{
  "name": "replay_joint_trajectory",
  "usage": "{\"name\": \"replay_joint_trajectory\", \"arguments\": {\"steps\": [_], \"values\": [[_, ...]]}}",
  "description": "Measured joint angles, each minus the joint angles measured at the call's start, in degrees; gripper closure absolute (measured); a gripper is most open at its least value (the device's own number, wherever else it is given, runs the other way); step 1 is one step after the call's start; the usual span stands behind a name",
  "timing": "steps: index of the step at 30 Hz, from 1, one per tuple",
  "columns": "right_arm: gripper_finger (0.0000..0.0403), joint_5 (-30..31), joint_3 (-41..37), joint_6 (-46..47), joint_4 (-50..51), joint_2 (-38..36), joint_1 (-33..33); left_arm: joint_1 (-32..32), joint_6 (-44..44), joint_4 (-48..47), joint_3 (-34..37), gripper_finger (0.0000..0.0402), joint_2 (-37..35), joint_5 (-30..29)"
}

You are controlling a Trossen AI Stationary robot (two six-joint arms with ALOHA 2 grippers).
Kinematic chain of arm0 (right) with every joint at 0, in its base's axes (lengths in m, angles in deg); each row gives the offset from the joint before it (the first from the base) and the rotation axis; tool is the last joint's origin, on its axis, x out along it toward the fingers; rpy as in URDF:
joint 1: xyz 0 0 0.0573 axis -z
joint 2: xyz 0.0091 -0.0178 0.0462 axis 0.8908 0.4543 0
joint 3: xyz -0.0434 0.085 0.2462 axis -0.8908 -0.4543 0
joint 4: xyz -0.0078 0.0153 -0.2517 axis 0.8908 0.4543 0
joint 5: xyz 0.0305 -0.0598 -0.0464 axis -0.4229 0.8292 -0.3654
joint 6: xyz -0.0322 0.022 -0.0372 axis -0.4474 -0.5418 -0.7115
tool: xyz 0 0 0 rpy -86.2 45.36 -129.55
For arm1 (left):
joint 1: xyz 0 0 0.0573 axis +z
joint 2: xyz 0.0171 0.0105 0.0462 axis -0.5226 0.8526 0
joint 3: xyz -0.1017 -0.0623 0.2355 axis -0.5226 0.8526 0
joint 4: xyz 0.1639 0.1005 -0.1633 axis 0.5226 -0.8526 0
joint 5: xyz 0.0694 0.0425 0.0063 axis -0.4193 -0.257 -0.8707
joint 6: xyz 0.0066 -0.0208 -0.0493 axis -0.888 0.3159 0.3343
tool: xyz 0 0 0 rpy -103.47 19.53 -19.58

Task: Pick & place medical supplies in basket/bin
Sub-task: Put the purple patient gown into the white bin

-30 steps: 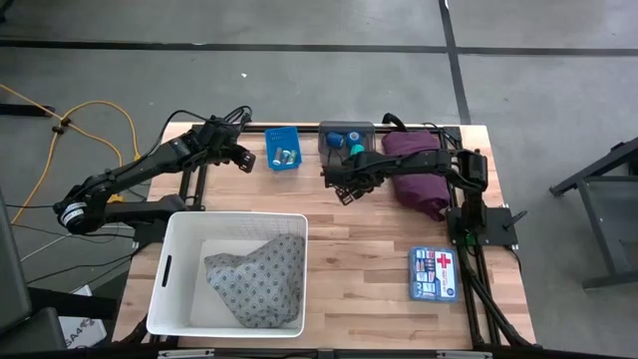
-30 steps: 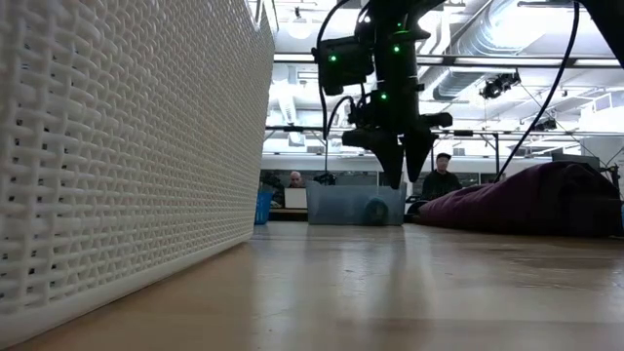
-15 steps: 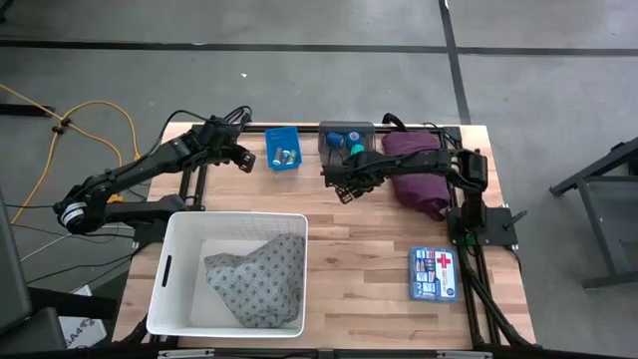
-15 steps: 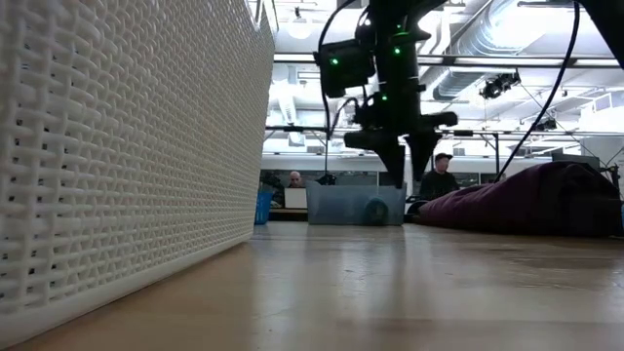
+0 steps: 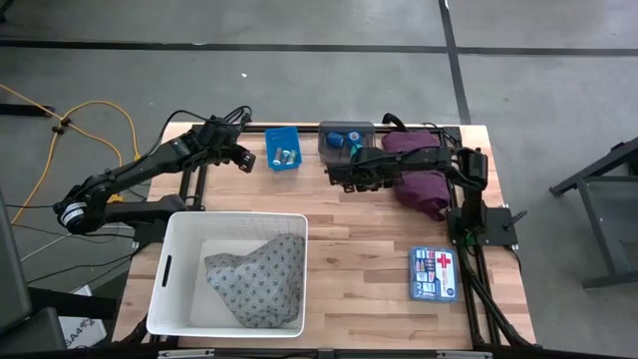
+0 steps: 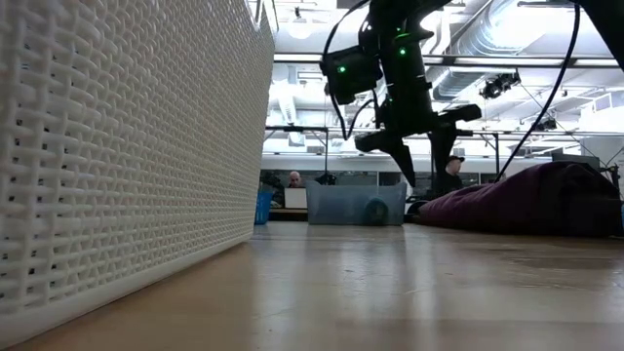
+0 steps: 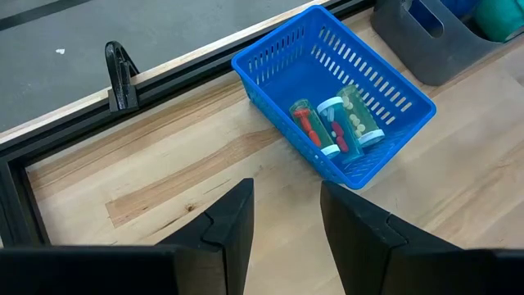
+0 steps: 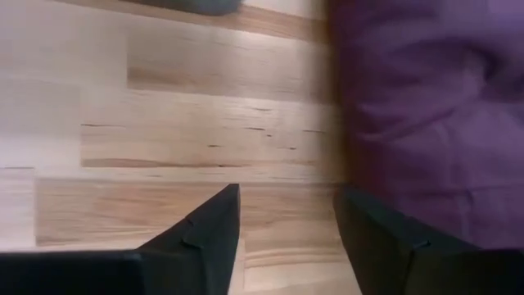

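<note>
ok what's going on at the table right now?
The right gripper, open and empty, hovers over the wood beside the maroon cloth. The left gripper waits, open, near the small blue bin of vials. The grey patterned cloth already lies in the white basket.

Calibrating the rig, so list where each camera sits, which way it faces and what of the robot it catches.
High view: overhead, looking straight down; both arms, white basket, first-aid kit.
Low view: table height, looking level across; basket wall, right gripper hanging open.
Left wrist view: above the table's edge, facing the blue bin of vials; left gripper open, empty.
Right wrist view: facing down at the table; right gripper beside the maroon cloth.
Shared: the maroon cloth shows in high, low and right wrist views.
</note>
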Motion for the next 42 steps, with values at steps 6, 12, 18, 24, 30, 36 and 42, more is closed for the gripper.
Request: {"name": "replay_joint_trajectory", "arguments": {"steps": [6, 12, 18, 24, 30, 36, 42], "values": [[0.0125, 0.55, 0.00, 0.12, 0.60, 0.02, 0.00, -0.01, 0.00, 0.00, 0.00, 0.0265, 0.00, 0.01], [0.0015, 0.64, 0.00, -0.26, 0.71, 0.01, 0.00, 0.00, 0.00, 0.00, 0.00, 0.0265, 0.00, 0.00], [0.0032, 0.79, 0.00, -3.53, 3.49, 0.01, 0.28, -0.01, 0.00, 0.00, 0.00, 0.0265, 0.00, 0.02], [0.0025, 1.49, 0.00, -6.19, 4.92, 2.00, 0.26, -0.02, 0.00, 0.00, 0.00, 0.0265, 0.00, 0.02], [0.0014, 0.82, 0.02, -6.37, 9.08, 5.35, -0.49, -0.01, 0.00, 0.00, 0.00, 0.0265, 0.02, 0.00], [0.0013, 2.12, 0.02, -3.47, 13.00, 5.98, -0.06, 0.00, 0.00, 0.02, 0.00, 0.0265, 0.00, 0.00], [0.0013, 3.79, 0.08, -4.02, 14.20, 7.52, -0.04, -0.01, 0.00, 0.01, 0.00, 0.0265, 0.02, 0.01]]}}
